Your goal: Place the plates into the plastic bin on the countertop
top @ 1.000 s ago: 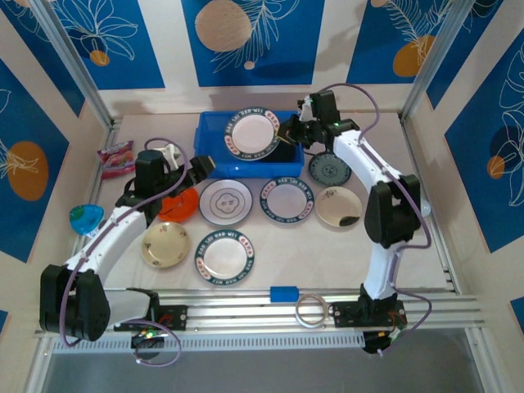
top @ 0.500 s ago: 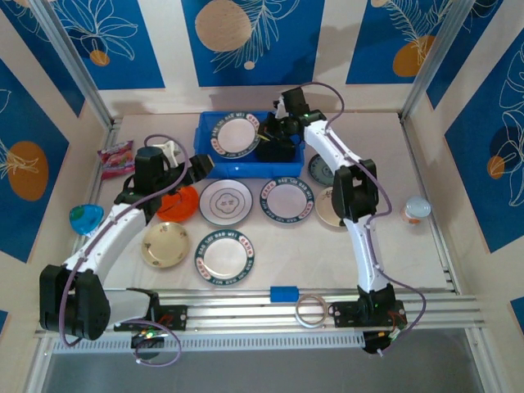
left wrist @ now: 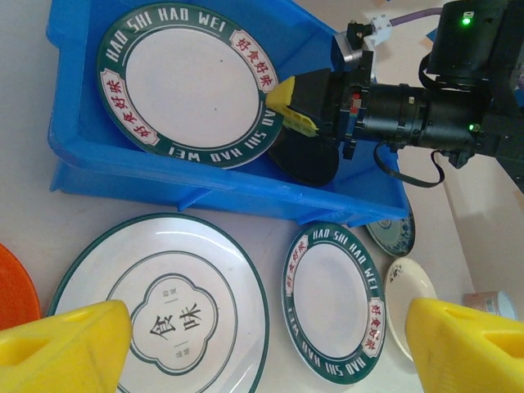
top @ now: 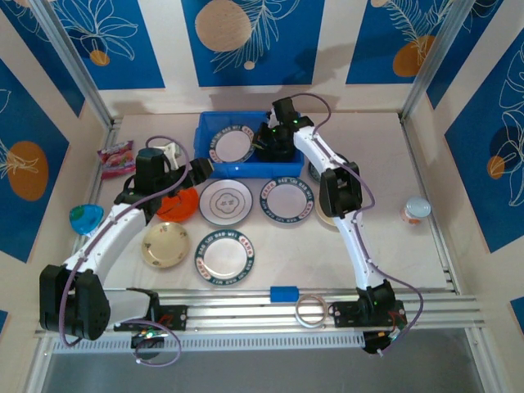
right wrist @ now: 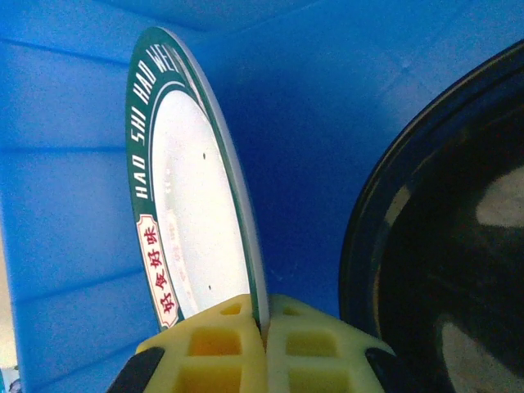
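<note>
My right arm stretches toward the tabletop's far edge, and my right pincer (top: 264, 142) is clamped tight on the rim of a plate (top: 232, 146). My left arm reaches from the near left corner toward the middle; my left pincer (top: 202, 167) gapes wide.

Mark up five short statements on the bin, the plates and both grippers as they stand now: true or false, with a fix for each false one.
1. The right gripper is shut on the rim of a green-rimmed plate inside the blue bin. True.
2. A black plate sits in the bin next to that plate. True.
3. The left gripper holds the orange plate. False: the left gripper has its jaws open and empty, and the orange plate lies on the countertop.
4. The line-drawing plate is already in the bin. False: the line-drawing plate lies on the countertop in front of the bin.
5. A small blue block lies at the near edge. True.
</note>
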Robot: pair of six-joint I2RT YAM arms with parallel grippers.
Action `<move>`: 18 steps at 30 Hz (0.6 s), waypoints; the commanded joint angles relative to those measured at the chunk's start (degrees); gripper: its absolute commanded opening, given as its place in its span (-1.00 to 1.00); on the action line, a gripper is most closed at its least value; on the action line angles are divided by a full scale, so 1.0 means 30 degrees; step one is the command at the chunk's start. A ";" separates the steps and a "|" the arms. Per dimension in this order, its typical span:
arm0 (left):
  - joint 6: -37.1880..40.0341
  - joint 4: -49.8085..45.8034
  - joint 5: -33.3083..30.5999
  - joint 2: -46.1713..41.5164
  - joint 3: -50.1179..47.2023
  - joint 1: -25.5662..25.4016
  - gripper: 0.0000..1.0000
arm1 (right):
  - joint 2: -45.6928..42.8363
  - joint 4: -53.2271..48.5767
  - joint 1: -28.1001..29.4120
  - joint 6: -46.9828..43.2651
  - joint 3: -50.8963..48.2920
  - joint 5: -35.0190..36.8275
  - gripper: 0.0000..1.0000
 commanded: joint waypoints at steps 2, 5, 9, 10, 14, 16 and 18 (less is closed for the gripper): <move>0.0707 -0.0619 -0.0417 -0.0342 0.0349 0.0041 0.73 | 0.0716 -0.0506 0.0361 0.0403 0.1524 -0.0620 -1.00; 0.0855 -0.0795 -0.0563 -0.0311 0.0334 0.0043 0.73 | 0.0919 -0.0621 0.0445 0.0455 0.1640 -0.0542 -0.98; 0.0783 -0.0680 -0.0652 -0.0198 0.0209 0.0055 0.73 | 0.0949 -0.0895 0.0477 0.0236 0.1687 -0.0302 -0.73; 0.0750 -0.0640 -0.0622 -0.0167 0.0159 0.0037 0.73 | 0.0934 -0.0978 0.0486 0.0177 0.1764 -0.0251 -0.65; 0.0663 -0.0521 -0.0615 -0.0048 0.0129 0.0041 0.73 | 0.0905 -0.1442 0.0533 -0.0079 0.2223 -0.0027 -0.40; 0.0642 -0.0534 -0.0696 -0.0077 0.0115 0.0055 0.73 | 0.0811 -0.1752 0.0550 -0.0334 0.2530 0.0238 -0.34; 0.0664 -0.0519 -0.0710 -0.0118 0.0061 0.0044 0.73 | 0.0712 -0.1975 0.0534 -0.0466 0.2686 0.0387 -0.32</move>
